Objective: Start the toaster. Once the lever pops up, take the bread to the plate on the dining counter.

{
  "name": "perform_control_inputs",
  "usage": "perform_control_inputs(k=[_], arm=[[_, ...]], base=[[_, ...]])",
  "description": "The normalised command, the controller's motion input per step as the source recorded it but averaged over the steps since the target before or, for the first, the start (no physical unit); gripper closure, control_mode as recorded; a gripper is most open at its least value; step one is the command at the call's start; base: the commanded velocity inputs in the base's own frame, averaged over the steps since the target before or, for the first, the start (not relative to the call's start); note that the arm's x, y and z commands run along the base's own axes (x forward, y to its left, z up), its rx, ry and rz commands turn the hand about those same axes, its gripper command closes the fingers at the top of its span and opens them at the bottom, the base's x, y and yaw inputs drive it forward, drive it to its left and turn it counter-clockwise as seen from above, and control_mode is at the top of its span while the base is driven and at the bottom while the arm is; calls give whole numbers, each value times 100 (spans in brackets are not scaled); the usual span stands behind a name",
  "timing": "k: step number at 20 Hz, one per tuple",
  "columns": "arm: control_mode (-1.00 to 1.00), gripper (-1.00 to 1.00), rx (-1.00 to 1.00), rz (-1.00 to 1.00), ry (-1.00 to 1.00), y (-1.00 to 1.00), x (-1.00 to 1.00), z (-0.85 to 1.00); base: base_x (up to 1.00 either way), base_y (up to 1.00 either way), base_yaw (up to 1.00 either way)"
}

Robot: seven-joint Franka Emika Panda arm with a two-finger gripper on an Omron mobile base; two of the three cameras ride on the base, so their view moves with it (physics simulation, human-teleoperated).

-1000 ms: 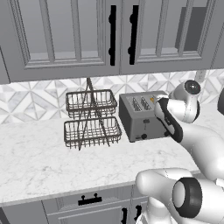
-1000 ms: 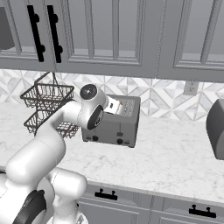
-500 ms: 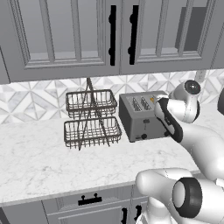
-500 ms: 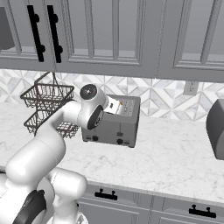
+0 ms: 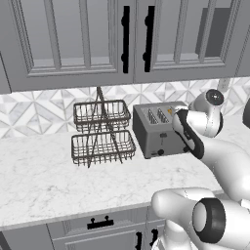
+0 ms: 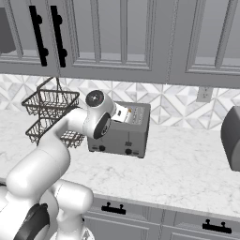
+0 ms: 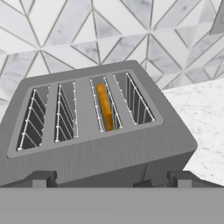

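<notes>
The grey metal toaster [image 7: 100, 144] stands on a marble counter against the tiled wall, also seen as the toaster [image 5: 158, 129] and the toaster [image 6: 123, 133]. One tan bread [image 7: 105, 107] slice stands on edge in a right-hand slot, sunk below the top. The lever [image 5: 163, 141] is a small dark tab on the front face. My gripper [image 7: 111, 179] hovers just above and in front of the toaster, open, with nothing between its fingertips [image 7: 41, 178]. The hand [image 6: 122, 114] sits over the toaster's top. The plate and the dining counter are out of view.
A two-tier wire basket rack [image 5: 102, 132] stands left of the toaster. Grey upper cabinets [image 5: 124, 39] hang overhead. A grey appliance [image 6: 232, 138] sits at the far right of the counter, below a wall outlet [image 6: 204, 93]. Bare marble [image 6: 187, 168] lies in front.
</notes>
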Motion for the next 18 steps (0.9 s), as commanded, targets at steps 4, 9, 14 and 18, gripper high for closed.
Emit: perform_control_inputs(k=[4, 9, 14, 18], arm=[[-100, -100, 0, 0, 0, 0, 0, 0], [-100, -100, 0, 0, 0, 0, 0, 0], [-100, -100, 0, 0, 0, 0, 0, 0], [-100, -100, 0, 0, 0, 0, 0, 0]], base=[[0, 0, 0], [0, 0, 0], [0, 0, 0], [0, 0, 0]])
